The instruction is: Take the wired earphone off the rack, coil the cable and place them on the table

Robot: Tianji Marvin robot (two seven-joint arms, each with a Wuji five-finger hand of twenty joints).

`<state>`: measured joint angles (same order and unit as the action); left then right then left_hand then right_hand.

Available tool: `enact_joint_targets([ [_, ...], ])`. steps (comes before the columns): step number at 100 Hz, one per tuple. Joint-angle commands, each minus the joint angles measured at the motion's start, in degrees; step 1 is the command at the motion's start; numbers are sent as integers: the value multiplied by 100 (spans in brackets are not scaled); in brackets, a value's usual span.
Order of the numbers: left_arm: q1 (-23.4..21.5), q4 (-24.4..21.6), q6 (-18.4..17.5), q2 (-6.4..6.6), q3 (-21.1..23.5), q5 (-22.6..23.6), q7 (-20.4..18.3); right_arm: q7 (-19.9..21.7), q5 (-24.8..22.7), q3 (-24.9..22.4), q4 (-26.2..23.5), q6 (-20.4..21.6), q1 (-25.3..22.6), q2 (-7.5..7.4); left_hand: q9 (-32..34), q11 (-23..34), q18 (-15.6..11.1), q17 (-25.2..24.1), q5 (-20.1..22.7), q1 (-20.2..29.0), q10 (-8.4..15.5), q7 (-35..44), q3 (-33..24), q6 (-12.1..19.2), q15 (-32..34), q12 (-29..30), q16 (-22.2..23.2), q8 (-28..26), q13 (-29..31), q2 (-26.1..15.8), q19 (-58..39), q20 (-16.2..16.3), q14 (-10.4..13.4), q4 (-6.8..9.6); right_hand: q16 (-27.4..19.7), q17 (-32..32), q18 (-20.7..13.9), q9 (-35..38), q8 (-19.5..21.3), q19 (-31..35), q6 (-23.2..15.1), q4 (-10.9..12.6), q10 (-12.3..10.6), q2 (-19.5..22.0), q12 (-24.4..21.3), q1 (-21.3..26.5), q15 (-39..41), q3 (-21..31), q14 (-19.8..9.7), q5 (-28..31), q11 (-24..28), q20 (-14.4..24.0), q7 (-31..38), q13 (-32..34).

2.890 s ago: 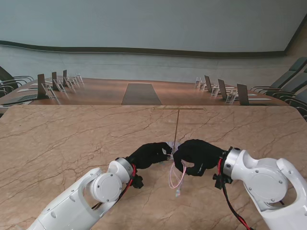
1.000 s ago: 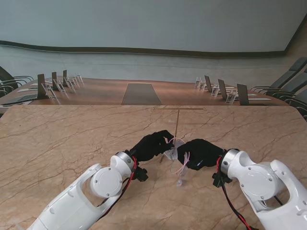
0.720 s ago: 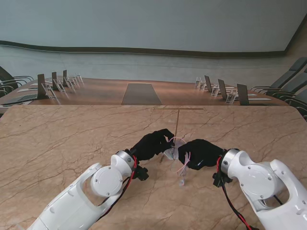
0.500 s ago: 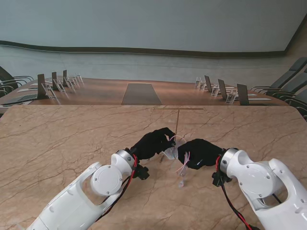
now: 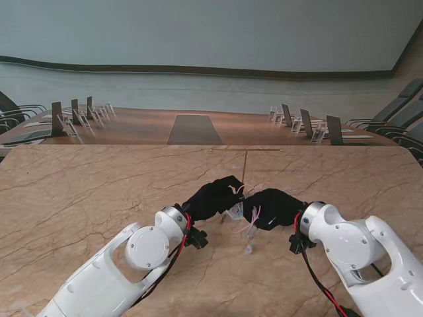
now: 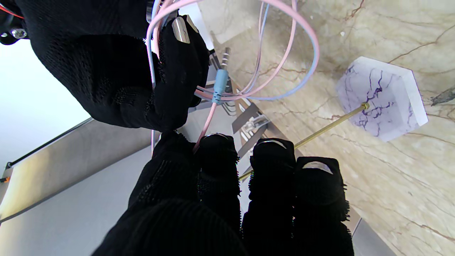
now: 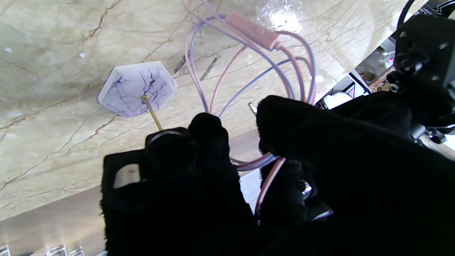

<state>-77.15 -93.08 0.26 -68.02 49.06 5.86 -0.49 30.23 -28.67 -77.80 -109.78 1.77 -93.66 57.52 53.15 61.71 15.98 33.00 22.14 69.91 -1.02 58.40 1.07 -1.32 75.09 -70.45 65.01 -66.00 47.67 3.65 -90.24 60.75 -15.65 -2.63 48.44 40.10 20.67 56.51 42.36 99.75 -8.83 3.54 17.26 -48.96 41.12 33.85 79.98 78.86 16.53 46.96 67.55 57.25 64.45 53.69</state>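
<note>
The pink and blue earphone cable [image 5: 250, 226] hangs in loose loops between my two black-gloved hands, well above the table. My left hand [image 5: 215, 197] pinches a pink strand between thumb and forefinger [image 6: 213, 149]. My right hand [image 5: 271, 208] is shut around the gathered loops [image 7: 256, 161]. The blue jack plug [image 6: 220, 80] and the pink inline remote [image 7: 254, 30] dangle from the coil. The rack is a thin brass T rod [image 5: 244, 168] on a marbled hexagonal base [image 6: 382, 96], right by the hands. Its top bar [image 5: 246, 150] is bare.
The beige marble table [image 5: 79, 198] spreads wide on both sides of the hands. Beyond its far edge stands a long wooden conference table [image 5: 195, 129] with chairs and name stands. The rack base [image 7: 137, 87] sits on the table below my hands.
Since 2.9 s ago both hands have moved farther from me, toward the rack rod, and the hanging loops have shortened. In the last second the hands have drawn slightly closer together.
</note>
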Motion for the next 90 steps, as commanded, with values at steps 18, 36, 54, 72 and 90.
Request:
enact_joint_targets([
  [18,-55,-58,157,-23,-69,-125,-100,-141,58,76,-2,-11,52,62,149,-21,83,68,-48,405,129,261,0,95,8,77,-32,-123,125,-57,-452,-70,-23,-165,-38,195,-423,276,20,433,-117,297,723,-83,-97,198,609,530,755,521,171,-118,642,251],
  [36,28,26,275,-58,-188,-202,-111,-174,118,84,-19,27,78,70,123,-97,98,15,-63,406,105,257,-19,88,-72,128,-57,-102,80,-59,-396,-108,-48,-155,-44,229,-417,284,20,448,-112,289,733,-88,-104,194,618,535,759,517,182,-129,644,269],
  [54,72,80,343,-61,-244,-197,-147,-262,163,41,-25,65,58,89,92,-117,95,-43,-83,406,82,265,-8,127,-114,145,-54,-105,15,-78,-354,-128,-54,-153,-51,260,-392,293,14,466,-109,283,759,-89,-111,191,631,545,789,523,189,-143,648,287],
  [72,22,84,317,-57,-183,-109,-80,-322,163,-48,-39,139,3,100,84,-89,94,-70,-89,406,84,264,7,135,-87,135,-27,-109,0,-84,-345,-123,-39,-150,-56,272,-395,281,15,476,-116,283,749,-80,-113,182,641,553,772,505,208,-156,650,293],
  [90,32,68,338,-49,-199,-136,-130,-375,191,-37,-43,126,0,112,101,-115,93,-52,-69,406,81,257,-9,112,-107,157,-39,-98,31,-65,-361,-109,-66,-147,-58,282,-393,280,16,488,-121,280,755,-82,-122,174,649,546,779,491,224,-163,651,297],
])
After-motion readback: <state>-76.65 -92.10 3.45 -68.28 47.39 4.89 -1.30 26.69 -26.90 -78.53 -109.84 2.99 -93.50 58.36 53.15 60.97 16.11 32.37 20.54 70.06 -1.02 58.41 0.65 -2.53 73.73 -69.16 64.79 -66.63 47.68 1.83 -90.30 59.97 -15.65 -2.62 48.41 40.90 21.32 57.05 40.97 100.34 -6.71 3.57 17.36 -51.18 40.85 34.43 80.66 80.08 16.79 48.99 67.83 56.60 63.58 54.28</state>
